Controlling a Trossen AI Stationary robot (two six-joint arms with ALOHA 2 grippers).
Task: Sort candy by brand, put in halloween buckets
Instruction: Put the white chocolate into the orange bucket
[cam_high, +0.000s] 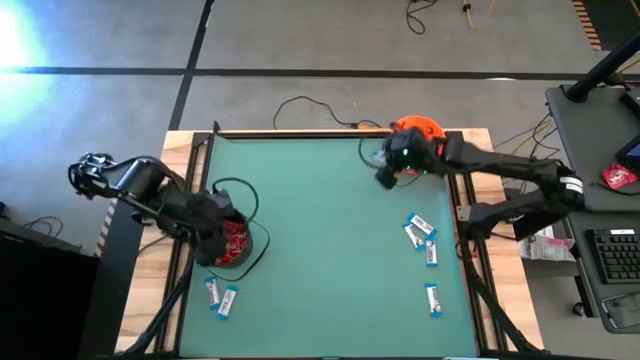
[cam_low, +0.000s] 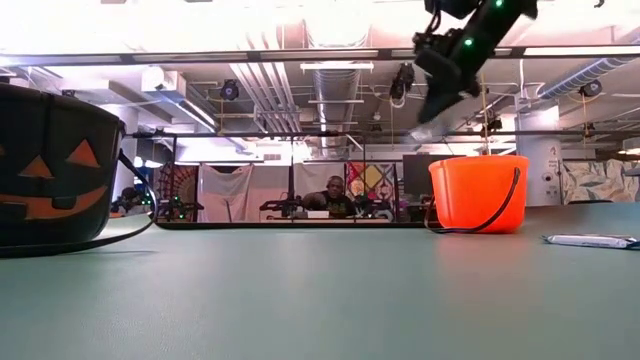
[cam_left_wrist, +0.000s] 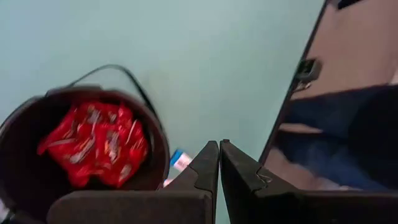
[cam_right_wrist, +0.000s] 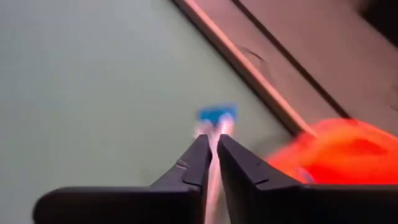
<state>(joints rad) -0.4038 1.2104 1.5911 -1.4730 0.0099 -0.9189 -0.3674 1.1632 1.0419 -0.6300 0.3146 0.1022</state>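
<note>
Right pincer: clamped on a white-and-blue bar — raised above the desk, just beside the orange bucket.
Left pincer: fingers together, holding nothing, over the black bucket.
Black bucket: full of red packets.
Loose bars: on the desk — two more lie near the black bucket.

I am seeing the black bucket being cut off by the low view's left edge, and its lower rim is sitting behind my left gripper. The white-and-blue bar in my right gripper is blurring, its print unreadable. The orange bucket is smearing and running past the frame edge. A bar at the low view's right edge is getting clipped.
</note>
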